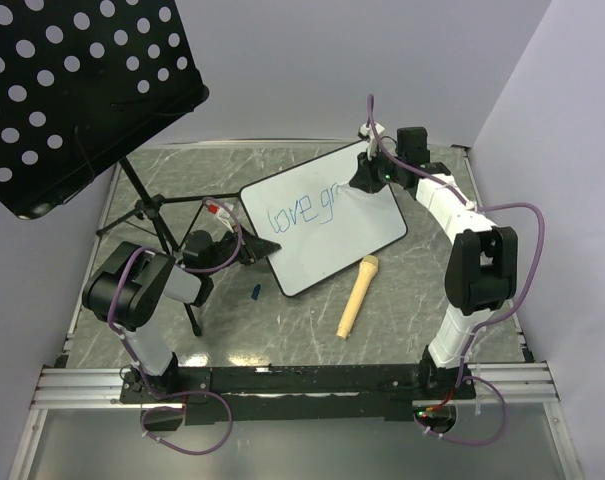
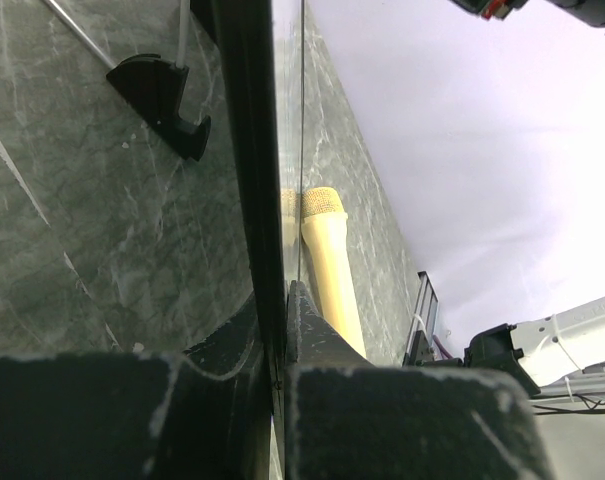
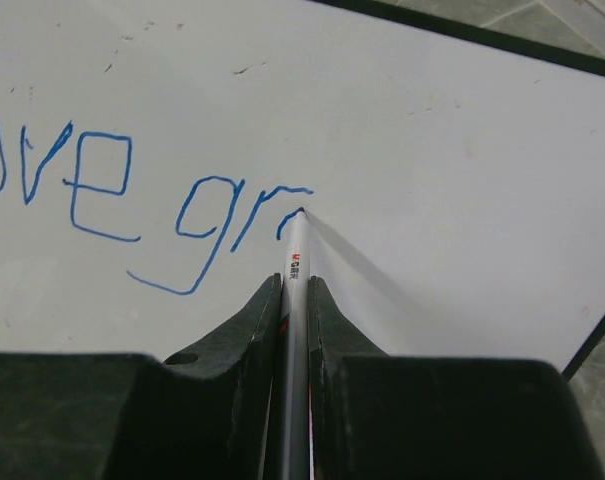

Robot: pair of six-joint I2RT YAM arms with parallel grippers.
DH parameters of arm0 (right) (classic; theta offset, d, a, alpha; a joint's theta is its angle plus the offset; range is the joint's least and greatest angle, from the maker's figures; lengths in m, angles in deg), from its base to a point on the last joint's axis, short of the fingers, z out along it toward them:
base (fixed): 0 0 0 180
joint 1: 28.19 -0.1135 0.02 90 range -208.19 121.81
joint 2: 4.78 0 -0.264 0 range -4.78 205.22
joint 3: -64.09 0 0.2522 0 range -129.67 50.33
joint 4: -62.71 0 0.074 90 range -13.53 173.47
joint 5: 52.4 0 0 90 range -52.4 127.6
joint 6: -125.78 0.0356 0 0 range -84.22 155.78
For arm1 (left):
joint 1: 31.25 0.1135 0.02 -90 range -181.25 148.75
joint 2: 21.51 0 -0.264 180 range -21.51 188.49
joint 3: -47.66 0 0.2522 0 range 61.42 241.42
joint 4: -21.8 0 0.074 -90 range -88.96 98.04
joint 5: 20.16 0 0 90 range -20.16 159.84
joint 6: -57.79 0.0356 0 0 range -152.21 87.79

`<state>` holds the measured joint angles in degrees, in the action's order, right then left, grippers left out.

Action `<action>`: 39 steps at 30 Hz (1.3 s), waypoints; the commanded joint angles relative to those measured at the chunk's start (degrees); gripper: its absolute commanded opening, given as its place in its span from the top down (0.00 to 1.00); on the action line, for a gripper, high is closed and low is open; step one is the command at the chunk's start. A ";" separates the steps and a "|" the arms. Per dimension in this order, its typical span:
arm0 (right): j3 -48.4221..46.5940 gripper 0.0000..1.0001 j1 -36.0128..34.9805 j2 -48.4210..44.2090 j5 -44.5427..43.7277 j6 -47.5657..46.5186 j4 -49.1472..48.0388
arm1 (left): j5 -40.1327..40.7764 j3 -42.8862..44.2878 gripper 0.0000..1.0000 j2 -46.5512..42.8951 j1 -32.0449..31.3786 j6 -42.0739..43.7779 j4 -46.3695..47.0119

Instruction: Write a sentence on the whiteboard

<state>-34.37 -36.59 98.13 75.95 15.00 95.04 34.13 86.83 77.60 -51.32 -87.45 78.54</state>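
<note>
— Where can your right tool (image 3: 295, 295) pass?
— Over the board's (image 1: 367, 225) bare right half. The music stand (image 1: 72, 90) overhangs your left; a tan stick (image 1: 357, 297) lies just before the board.

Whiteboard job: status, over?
Left gripper shut on whiteboard edge. Right gripper shut on marker, tip on board. Sentence reads "love gr". Mic by board's near edge, clear of marker.

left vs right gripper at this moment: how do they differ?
The left gripper clamps the edge of the whiteboard; the right gripper clamps a marker. The left gripper sits on the board's left side; the right gripper is by its far edge, marker tip touching the surface after the blue writing "love gr". Both are shut on something.
</note>
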 commanded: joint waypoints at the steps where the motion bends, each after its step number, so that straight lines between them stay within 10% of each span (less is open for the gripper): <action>1: -3.45 1.00 -0.21 1.50 -4.15 0.21 -0.55 | -4.29 1.22 0.99 -1.99 -0.32 3.92 12.03; 39: 0.78 1.00 -2.23 -4.21 -1.43 -0.67 1.39 | -4.11 1.66 0.99 -1.73 -0.32 4.00 11.85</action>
<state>-30.35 -38.32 95.20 74.07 13.26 96.72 34.16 86.83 77.60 -51.30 -87.67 78.45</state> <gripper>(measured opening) 0.183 0.070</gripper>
